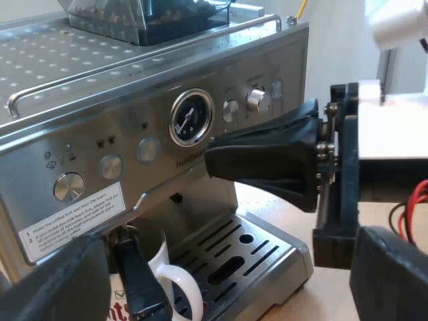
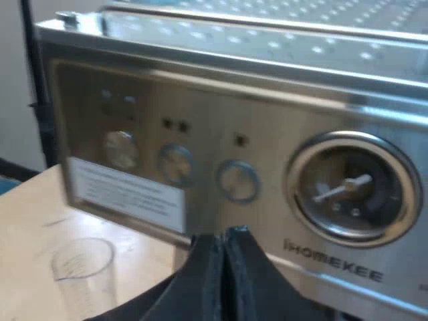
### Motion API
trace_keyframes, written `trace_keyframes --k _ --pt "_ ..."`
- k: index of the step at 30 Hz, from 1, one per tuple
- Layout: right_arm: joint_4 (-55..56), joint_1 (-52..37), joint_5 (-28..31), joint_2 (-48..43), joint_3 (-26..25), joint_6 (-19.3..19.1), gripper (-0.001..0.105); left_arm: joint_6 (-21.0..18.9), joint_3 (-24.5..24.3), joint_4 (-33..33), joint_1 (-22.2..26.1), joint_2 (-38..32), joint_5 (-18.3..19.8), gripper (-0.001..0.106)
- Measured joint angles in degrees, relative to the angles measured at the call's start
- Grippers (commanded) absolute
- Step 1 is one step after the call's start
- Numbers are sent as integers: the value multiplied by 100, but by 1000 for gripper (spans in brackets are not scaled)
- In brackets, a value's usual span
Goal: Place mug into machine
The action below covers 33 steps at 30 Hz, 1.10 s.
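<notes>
Pale wooden table (image 1: 281, 214) carries the machine (image 1: 134, 100); a light wall stands behind it.

Nearest, the left gripper (image 1: 231, 257) stands wide, its two fingers far apart and holding nothing. Between them the white mug (image 1: 170, 264) sits on the drip tray (image 1: 267, 257), under the machine's front, its loop handle turned outward. A dark handle (image 1: 142, 284), judged to be the coffee holder's, hangs just in front of the mug. The placement appears made, but whether the mug stands squarely under the spout cannot be told.

Beyond, the right gripper (image 2: 224, 267) has its fingers pressed together on nothing, with the tip close to the machine's front, just below the gauge (image 1: 191, 117). A clear glass (image 2: 83, 271) stands on the table near the machine. The hopper (image 1: 120, 17) tops the machine.

Risks:
- A finger of the left gripper could catch the mug's loop or the dark handle on withdrawal and drag or tip the mug off the tray.
- The right gripper is near enough to strike the front panel or its knobs.
- The two arms work close together and could collide.

Writing:
- The panel under the gauge reads "HOMEKEE".
- The white sticker (image 1: 73, 221) has two numbered lines. The first appears to read "Make the coffee first and then the foam", and the second is too small to read.
- The mug bears red lettering, of which only "nt" shows.
</notes>
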Motion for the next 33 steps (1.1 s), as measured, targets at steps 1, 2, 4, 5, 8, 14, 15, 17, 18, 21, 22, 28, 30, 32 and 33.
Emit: trace_keyframes --k 1,2,4,5,8,14,15,17,18,21,22,28,30,32,33 --pt "-144 -21 0 73 0 0 0 0 0 0 0 0 0 79" --pt "-181 -21 0 99 0 0 0 0 0 0 0 0 0 79" --pt "-235 -21 0 228 -72 0 0 0 0 0 0 0 0 79" --pt "-240 -21 0 255 -83 0 0 0 0 0 0 0 0 79" --pt "-237 -21 0 446 -206 0 0 0 0 0 0 0 0 79" --pt "-237 -21 0 647 -422 0 0 0 0 0 0 0 0 79" --pt "-237 -21 0 734 -518 0 0 0 0 0 0 0 0 79" --pt "-252 -21 94 810 -574 0 0 0 0 0 0 0 0 79" --pt "-252 -21 128 865 -595 0 0 0 0 0 0 0 0 79" --pt "-252 -21 224 938 -598 0 0 0 0 0 0 0 0 79" --pt "-252 -21 226 945 -598 0 0 0 0 0 0 0 0 79" --pt "-252 -21 259 946 -598 0 0 0 0 0 0 0 0 79" --pt "-252 -21 256 946 -598 0 0 0 0 0 0 0 0 79" --pt "-252 -21 256 946 -598 0 0 0 0 0 0 0 0 79" --pt "-252 -21 268 946 -598 0 0 0 0 0 0 0 0 79"
